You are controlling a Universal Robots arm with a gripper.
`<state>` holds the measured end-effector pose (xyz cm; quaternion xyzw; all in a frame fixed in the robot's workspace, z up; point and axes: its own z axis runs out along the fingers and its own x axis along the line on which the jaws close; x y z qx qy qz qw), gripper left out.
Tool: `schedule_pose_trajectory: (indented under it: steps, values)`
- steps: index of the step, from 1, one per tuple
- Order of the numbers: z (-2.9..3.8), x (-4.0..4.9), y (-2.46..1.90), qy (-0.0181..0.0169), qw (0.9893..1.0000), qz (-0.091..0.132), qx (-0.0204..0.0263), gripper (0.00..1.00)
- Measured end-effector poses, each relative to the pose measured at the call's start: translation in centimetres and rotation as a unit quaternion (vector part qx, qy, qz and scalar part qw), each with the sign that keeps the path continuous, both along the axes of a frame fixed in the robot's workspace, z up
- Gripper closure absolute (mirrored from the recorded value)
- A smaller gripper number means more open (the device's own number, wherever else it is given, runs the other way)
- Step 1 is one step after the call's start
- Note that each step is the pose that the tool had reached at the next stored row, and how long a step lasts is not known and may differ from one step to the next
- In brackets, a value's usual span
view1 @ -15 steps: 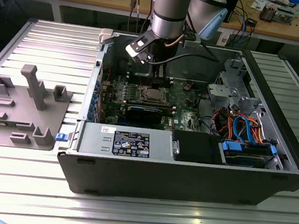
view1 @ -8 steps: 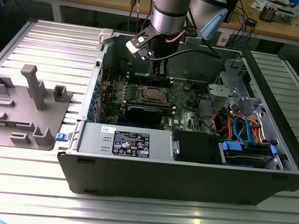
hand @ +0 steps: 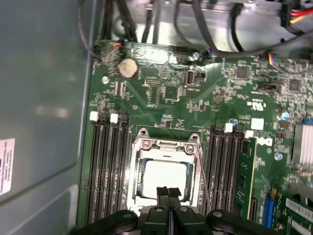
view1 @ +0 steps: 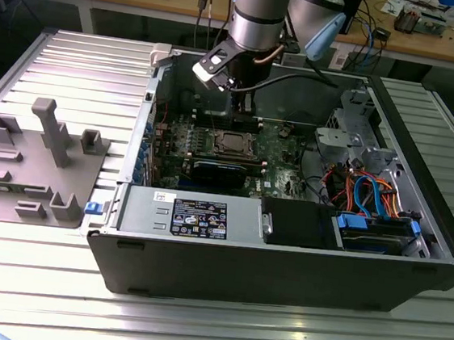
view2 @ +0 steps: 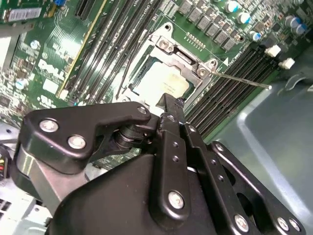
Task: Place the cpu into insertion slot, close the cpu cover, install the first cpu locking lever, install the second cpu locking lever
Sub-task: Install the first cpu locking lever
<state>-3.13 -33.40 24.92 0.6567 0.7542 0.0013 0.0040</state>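
Note:
The cpu (hand: pixel 164 177) lies in the insertion slot (hand: pixel 138 161) on the green board, its silvery top showing through the window of the cpu cover (hand: pixel 166 145), which lies flat over it. In the second wrist view the cpu (view2: pixel 164 81) sits under the cover (view2: pixel 183 58), and one thin locking lever (view2: pixel 239 81) sticks out over the memory slots while another (view2: pixel 124 73) runs along the socket's other side. My gripper (hand: pixel 168 192) hovers just above the socket's edge, fingers shut together on nothing. In the exterior view the gripper (view1: pixel 242 100) hangs above the socket (view1: pixel 231 144).
Long black memory slots (hand: pixel 105 166) flank the socket on both sides. The open computer case (view1: pixel 282 265) has steel walls close by, a power supply (view1: pixel 198 216) at the front and cable bundles (view1: pixel 371 193) on the exterior view's right. A grey fixture tray (view1: pixel 36 166) lies outside the case.

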Motion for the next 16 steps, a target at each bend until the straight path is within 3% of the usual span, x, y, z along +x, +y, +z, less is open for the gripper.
schedule_pose_trajectory:
  steps: [3, 7, 16]
  values:
    - [0.00, 0.00, 0.01, 0.0000, 0.9997, 0.023, 0.0000, 0.89]
    - [0.00, 0.00, 0.02, 0.0000, 0.9984, 0.056, 0.0000, 0.89]
    - [0.00, 0.00, 0.02, 0.0000, 0.9958, 0.091, 0.0000, 0.89]
